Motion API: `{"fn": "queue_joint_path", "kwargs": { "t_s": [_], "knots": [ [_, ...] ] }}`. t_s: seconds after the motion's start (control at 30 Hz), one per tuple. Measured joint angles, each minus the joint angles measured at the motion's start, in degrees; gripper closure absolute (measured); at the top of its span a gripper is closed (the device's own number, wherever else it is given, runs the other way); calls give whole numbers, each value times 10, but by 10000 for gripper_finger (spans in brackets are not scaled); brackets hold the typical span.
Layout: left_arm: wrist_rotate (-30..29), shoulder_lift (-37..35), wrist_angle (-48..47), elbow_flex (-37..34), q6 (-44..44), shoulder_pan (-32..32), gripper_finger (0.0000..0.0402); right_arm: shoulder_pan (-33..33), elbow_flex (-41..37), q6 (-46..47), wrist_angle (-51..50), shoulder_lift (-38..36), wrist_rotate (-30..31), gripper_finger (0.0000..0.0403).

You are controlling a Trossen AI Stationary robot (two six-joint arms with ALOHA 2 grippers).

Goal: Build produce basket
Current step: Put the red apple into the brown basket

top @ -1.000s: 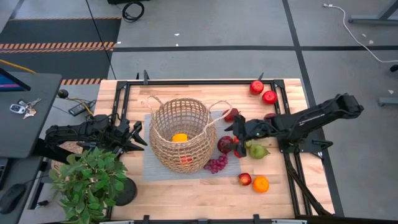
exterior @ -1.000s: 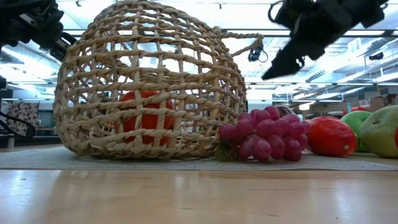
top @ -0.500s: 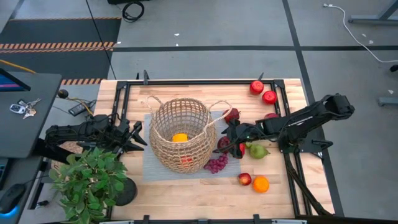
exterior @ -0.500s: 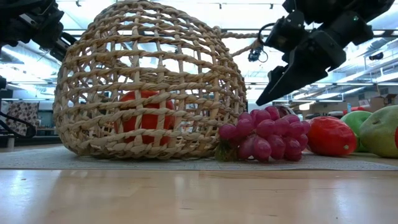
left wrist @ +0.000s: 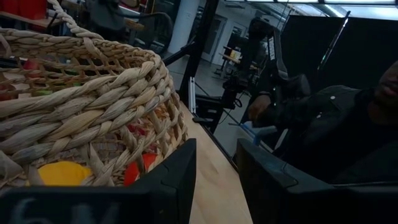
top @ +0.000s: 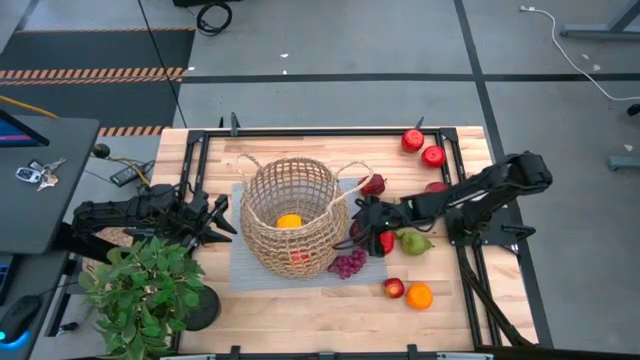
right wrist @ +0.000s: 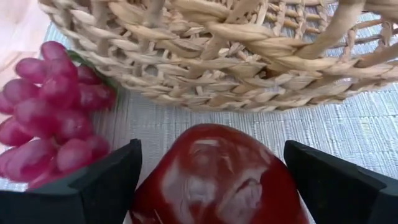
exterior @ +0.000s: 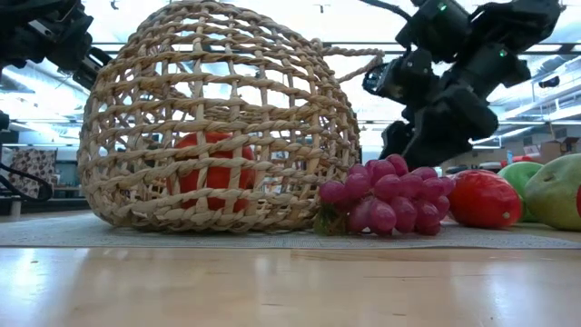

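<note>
The wicker basket sits on a grey mat and holds an orange and a red fruit. My right gripper is open and low beside the basket's right side. Its fingers stand on either side of a dark red fruit that lies on the mat. Purple grapes, a red vegetable and a green pear lie close by. My left gripper waits open at the basket's left side. My right gripper comes at the dark red fruit slanting down from the table's right, one finger on each side of it. The fruit lies on the mat. I cannot tell whether the fingers touch it.
A potted green plant stands at the near left. Two red apples lie at the far right, a dark red fruit by the basket's handle, a small apple and an orange near the front. Black frame rails edge the table.
My right gripper has gone toward the table's left and down, from above the pear toward the basket, and now straddles the dark red fruit beside the grapes. The basket, the fruits and my left gripper have stayed still.
</note>
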Motion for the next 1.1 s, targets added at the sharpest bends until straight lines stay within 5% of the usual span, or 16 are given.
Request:
{"fn": "queue_joint_path", "kwargs": {
  "t_s": [0.5,1.1],
  "knots": [
    [0,0,0,0,0,0,280,-17,-1,-28,2,6,7,41],
    [0,0,0,0,0,0,280,-17,-3,-35,-5,-100,26,49]
  ]
}}
